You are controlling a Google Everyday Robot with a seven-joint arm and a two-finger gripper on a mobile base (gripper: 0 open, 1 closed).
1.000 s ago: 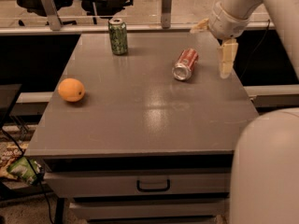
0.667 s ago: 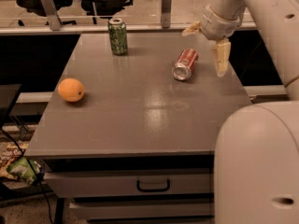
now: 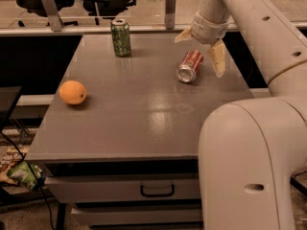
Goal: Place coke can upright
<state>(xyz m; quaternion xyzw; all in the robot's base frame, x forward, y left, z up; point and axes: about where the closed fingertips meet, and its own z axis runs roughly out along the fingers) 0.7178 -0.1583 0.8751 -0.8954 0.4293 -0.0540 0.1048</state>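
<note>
The coke can [image 3: 190,66] is seen lying on its side on the right rear part of the grey table [image 3: 134,128], its silver end turned toward the camera. The gripper [image 3: 198,55] is positioned above and slightly to the right of the can's far end, with its two pale fingers [image 3: 218,59] spread wide, one on each side. A green can [image 3: 121,37] is placed upright near the rear edge. An orange [image 3: 73,92] is located at the left side, well apart from both cans.

Table [image 3: 144,128]: coke can [image 3: 190,66], green can [image 3: 121,37], orange [image 3: 73,92]
</note>
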